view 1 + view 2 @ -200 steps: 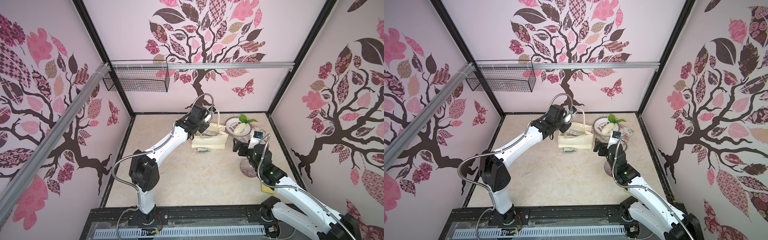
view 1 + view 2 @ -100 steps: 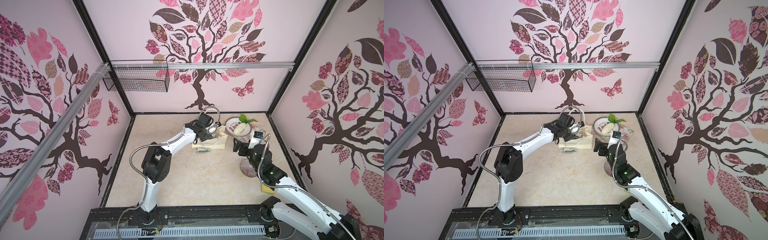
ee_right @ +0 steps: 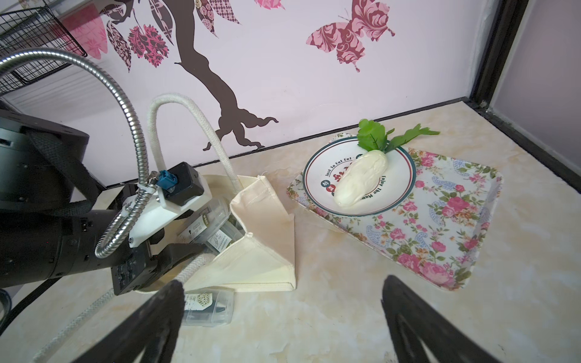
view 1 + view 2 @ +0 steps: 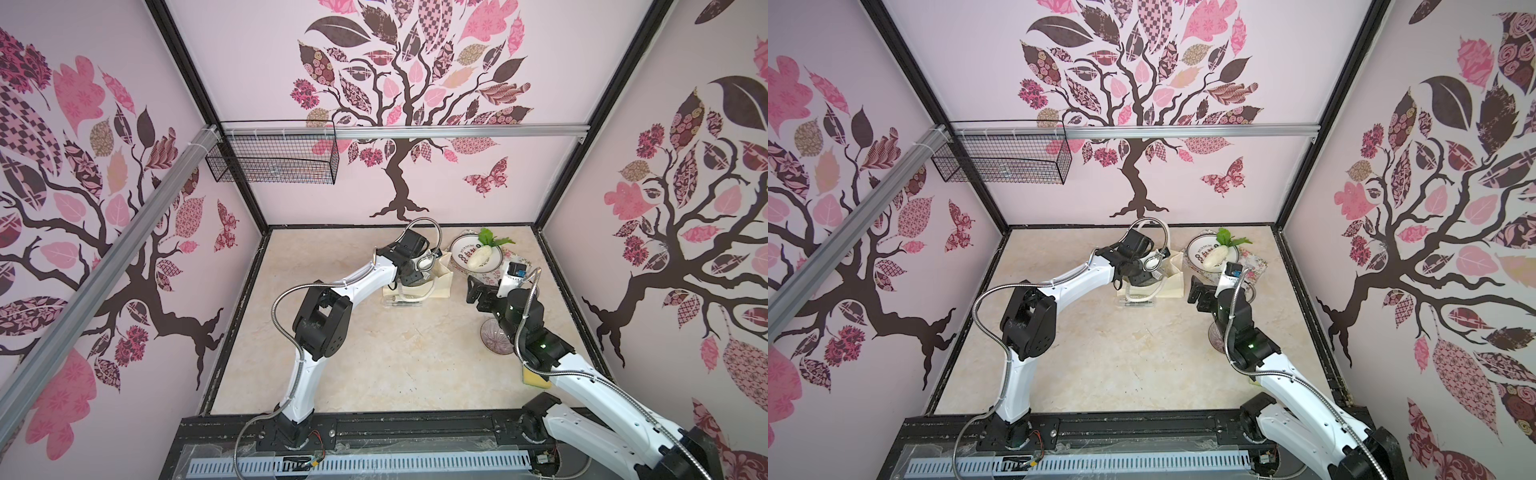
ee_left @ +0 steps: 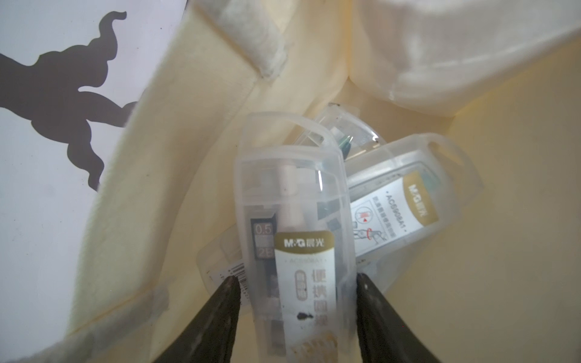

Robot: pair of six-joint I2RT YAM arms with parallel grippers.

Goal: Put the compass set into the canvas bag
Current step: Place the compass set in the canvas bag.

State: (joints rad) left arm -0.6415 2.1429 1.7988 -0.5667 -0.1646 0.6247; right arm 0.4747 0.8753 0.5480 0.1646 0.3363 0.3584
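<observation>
The cream canvas bag [image 4: 439, 286] [image 4: 1174, 287] stands open at the back of the table. My left gripper [image 5: 296, 281] reaches down inside it [image 4: 415, 276]. Its jaws are open, and a clear compass set case [image 5: 295, 220] sits loosely between the fingers with a gap at one side. It rests on two other clear cases [image 5: 405, 201] on the bag's floor. One more compass set [image 4: 402, 302] [image 3: 207, 306] lies on the table against the bag's front. My right gripper [image 3: 283, 289] [image 4: 471, 291] hovers open and empty just right of the bag.
A floral tray [image 3: 440, 226] holds a plate [image 3: 317, 169] with a white radish [image 3: 358, 179] right of the bag. A purple glass dish [image 4: 494, 338] and a yellow sponge [image 4: 534, 379] lie under my right arm. A wire basket [image 4: 272, 160] hangs on the back wall.
My left gripper came down from above the bag into it with the case, and its jaws have parted. The right arm has not moved.
</observation>
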